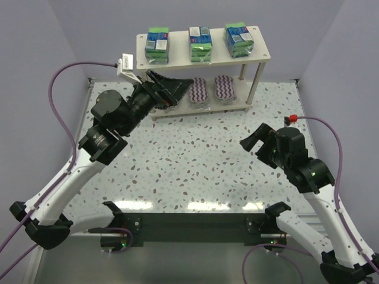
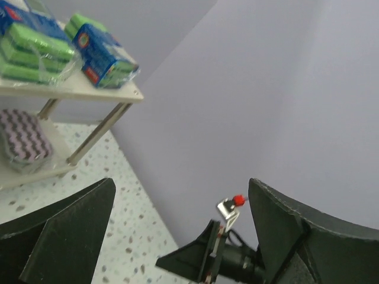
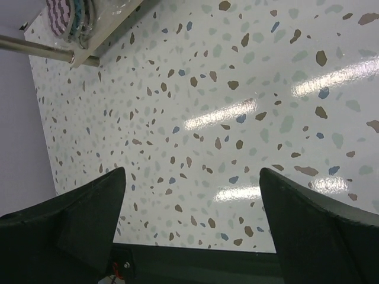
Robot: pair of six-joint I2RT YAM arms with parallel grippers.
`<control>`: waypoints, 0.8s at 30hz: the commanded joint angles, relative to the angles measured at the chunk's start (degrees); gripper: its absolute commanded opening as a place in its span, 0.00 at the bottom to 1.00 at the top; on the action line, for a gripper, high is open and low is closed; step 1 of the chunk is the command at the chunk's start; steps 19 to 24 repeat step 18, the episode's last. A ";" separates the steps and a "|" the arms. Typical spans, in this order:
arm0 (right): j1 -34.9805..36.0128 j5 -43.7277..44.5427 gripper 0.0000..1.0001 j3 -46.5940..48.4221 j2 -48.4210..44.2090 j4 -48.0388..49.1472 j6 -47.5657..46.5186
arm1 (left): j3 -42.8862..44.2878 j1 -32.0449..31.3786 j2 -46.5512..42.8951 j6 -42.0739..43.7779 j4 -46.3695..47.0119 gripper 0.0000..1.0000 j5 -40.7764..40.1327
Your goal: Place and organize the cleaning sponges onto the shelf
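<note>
The cream-white shelf (image 1: 260, 56) stands at the back of the table. Three green-and-blue packs (image 1: 158, 44) (image 1: 200, 42) (image 1: 238, 39) lie in a row on its top board. Two striped oval pads (image 1: 199, 92) (image 1: 225, 89) lie on the lower board. A third pad does not show; my left gripper (image 1: 176, 89) covers the left part of that board. The left gripper is open and empty in its wrist view (image 2: 183, 231), which also shows two packs (image 2: 106, 56) and a pad (image 2: 23, 139). My right gripper (image 1: 254, 142) is open and empty over the speckled table (image 3: 192, 219).
The speckled table (image 1: 189, 160) lies between lavender walls (image 1: 331, 47) at the back and sides. A dark strip (image 1: 189, 222) runs along the near edge between the arm bases. A shelf leg (image 3: 35, 47) and a pad (image 3: 59, 12) show at the right wrist view's top left.
</note>
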 commanded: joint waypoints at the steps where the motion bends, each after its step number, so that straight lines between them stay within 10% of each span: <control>1: 0.02 -0.91 0.98 1.64 -0.40 2.86 -3.19 | 0.34 0.08 -0.43 9.18 -15.90 1.00 4.83; 24: -0.06 4.35 0.98 4.27 -0.75 2.17 -6.01 | 2.37 0.00 -5.35 18.42 -32.18 1.00 -0.61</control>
